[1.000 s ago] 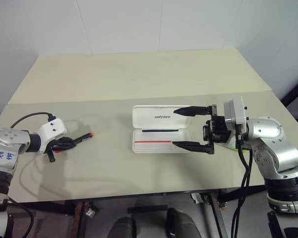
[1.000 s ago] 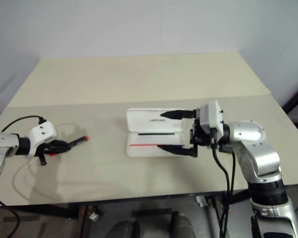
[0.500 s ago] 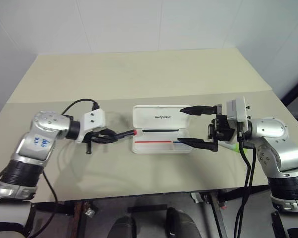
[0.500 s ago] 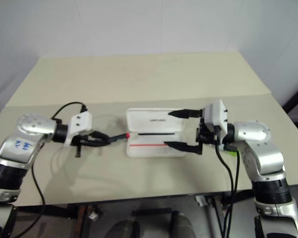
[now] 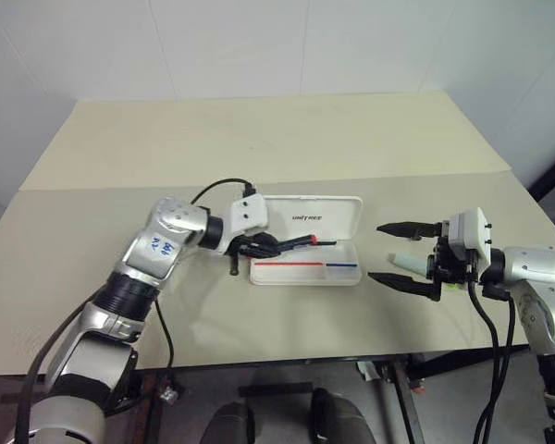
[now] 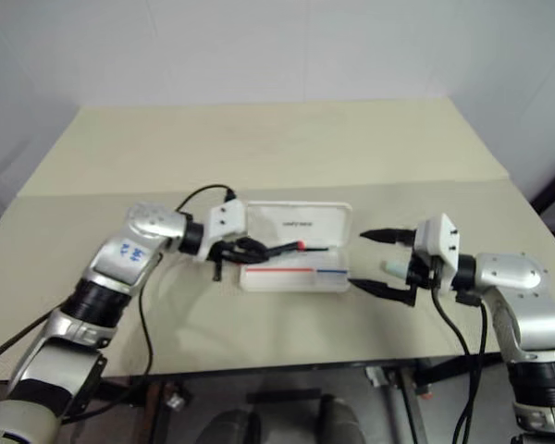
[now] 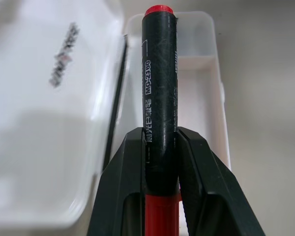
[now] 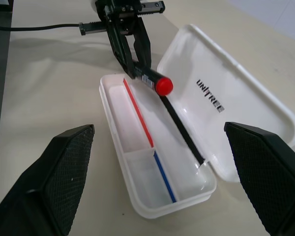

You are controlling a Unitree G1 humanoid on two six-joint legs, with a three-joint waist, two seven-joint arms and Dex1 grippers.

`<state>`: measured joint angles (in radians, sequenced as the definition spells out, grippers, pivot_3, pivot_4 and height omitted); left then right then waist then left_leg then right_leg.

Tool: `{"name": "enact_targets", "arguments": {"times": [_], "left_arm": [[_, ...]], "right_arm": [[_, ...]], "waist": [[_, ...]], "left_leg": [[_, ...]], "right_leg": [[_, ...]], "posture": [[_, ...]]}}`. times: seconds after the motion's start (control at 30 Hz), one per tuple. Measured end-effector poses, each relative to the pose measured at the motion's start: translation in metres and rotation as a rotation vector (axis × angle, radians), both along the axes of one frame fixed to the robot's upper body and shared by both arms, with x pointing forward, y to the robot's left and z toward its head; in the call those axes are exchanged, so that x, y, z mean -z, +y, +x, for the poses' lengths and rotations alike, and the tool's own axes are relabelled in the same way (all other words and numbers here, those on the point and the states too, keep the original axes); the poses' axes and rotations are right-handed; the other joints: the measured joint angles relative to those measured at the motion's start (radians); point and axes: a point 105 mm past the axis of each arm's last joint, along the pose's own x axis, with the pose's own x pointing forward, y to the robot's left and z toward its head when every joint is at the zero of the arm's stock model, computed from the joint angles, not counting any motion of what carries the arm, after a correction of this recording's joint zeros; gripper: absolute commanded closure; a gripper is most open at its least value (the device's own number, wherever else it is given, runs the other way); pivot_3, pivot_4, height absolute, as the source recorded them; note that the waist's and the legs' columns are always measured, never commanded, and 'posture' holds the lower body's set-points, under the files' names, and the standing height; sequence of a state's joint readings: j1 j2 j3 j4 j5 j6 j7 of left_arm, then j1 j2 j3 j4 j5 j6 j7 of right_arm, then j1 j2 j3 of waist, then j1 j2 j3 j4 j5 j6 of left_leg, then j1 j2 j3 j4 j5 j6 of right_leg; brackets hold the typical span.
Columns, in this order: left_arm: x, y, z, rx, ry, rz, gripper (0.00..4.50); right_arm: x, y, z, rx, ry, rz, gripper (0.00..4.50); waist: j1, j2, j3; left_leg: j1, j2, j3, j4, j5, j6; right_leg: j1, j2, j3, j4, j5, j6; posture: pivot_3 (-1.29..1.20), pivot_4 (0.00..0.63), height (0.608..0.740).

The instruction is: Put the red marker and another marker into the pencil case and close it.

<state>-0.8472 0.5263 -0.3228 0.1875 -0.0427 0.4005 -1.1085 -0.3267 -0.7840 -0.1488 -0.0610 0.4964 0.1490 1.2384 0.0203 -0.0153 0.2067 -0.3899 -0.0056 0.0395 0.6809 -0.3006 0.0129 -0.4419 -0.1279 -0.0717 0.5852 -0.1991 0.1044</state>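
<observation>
The white pencil case [image 5: 307,274] lies open at mid-table, its lid [image 5: 326,213] folded back flat. My left gripper [image 5: 259,247] is shut on the red marker [image 5: 292,242], gripping its black part. The marker's red end [image 8: 163,85] hangs over the hinge line between tray and lid. In the left wrist view the marker [image 7: 160,73] runs between both fingers [image 7: 125,187]. My right gripper [image 5: 377,252] stands open to the right of the case, apart from it. The light green marker [image 5: 409,262] lies on the table between its fingers, near the palm.
The case tray [image 8: 137,147] has a divider and a red-and-blue line inside. A black cable [image 5: 213,188] loops off my left wrist. The beige table [image 5: 259,139] stretches far behind the case, with its front edge close below both arms.
My left gripper has swung right with the red marker from the table's left side to above the open case. My right gripper has drawn back rightward off the case, showing the green marker.
</observation>
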Motion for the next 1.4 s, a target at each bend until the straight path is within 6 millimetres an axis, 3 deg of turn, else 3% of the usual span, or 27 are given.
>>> {"name": "enact_targets", "arguments": {"times": [0.4, 0.63, 0.83, 0.9, 1.0, 1.03, 1.3, 1.4], "left_arm": [[0.02, -0.024, 0.019, -0.022, -0.02, 0.023, 3.96], [0.019, -0.031, 0.017, 0.002, -0.016, -0.001, 1.61], [0.003, -0.048, 0.008, 0.067, -0.021, -0.1, 1.61], [-0.008, -0.053, 0.001, 0.115, -0.034, -0.141, 1.28], [-0.025, -0.056, -0.016, 0.202, -0.045, -0.189, 0.4], [-0.027, -0.052, -0.02, 0.217, -0.045, -0.195, 0.05], [-0.026, 0.012, -0.04, 0.231, -0.039, -0.227, 0.02], [-0.025, 0.052, -0.046, 0.187, -0.038, -0.197, 0.02]], "right_arm": [[-0.006, 0.008, -0.01, 0.022, -0.048, 0.009, 0.0], [-0.008, 0.009, -0.011, 0.032, -0.051, 0.021, 0.0], [-0.007, 0.009, -0.01, 0.035, -0.049, 0.026, 0.0], [-0.008, 0.009, -0.009, 0.039, -0.047, 0.029, 0.0], [-0.006, 0.006, -0.005, 0.062, -0.014, 0.035, 0.0], [-0.004, 0.005, -0.003, 0.073, 0.004, 0.033, 0.0], [0.011, -0.028, 0.011, 0.252, 0.167, -0.091, 0.0], [0.02, -0.05, 0.016, 0.332, 0.214, -0.194, 0.0]], "waist": [[0.005, -0.001, 0.0], [0.005, -0.001, 0.0], [0.005, -0.001, 0.001], [0.004, -0.001, 0.001], [0.003, -0.001, 0.001], [0.002, -0.001, 0.001], [0.004, -0.001, 0.001], [0.002, -0.001, 0.001]], "left_leg": [[0.0, 0.0, 0.0, 0.001, 0.0, 0.0], [0.0, 0.0, 0.0, 0.001, 0.0, 0.001], [-0.001, 0.0, 0.0, 0.001, 0.0, 0.001], [-0.001, 0.0, 0.0, 0.001, 0.0, 0.001], [0.0, 0.0, 0.0, 0.001, 0.0, 0.001], [0.0, 0.0, 0.0, 0.001, 0.0, 0.001], [0.001, 0.002, 0.0, 0.002, 0.0, 0.0], [0.001, 0.002, 0.001, 0.001, 0.0, 0.0]], "right_leg": [[0.0, 0.0, 0.0, -0.001, 0.0, 0.0], [0.0, 0.0, 0.0, -0.002, 0.001, 0.001], [0.0, 0.0, 0.0, -0.001, 0.001, 0.001], [0.0, 0.0, 0.0, -0.001, 0.001, 0.001], [0.0, 0.0, 0.0, -0.001, 0.001, 0.001], [0.0, 0.0, 0.001, -0.001, 0.001, 0.001], [0.0, 0.0, 0.002, -0.002, 0.0, -0.001], [0.0, 0.0, 0.002, -0.002, 0.0, -0.002]], "posture": [[0.0, 0.15, 0.74], [0.0, 0.15, 0.74], [0.0, 0.15, 0.74], [0.0, 0.15, 0.74], [0.0, 0.15, 0.74], [0.0, 0.15, 0.74], [0.0, 0.15, 0.74], [0.0, 0.15, 0.74]]}}
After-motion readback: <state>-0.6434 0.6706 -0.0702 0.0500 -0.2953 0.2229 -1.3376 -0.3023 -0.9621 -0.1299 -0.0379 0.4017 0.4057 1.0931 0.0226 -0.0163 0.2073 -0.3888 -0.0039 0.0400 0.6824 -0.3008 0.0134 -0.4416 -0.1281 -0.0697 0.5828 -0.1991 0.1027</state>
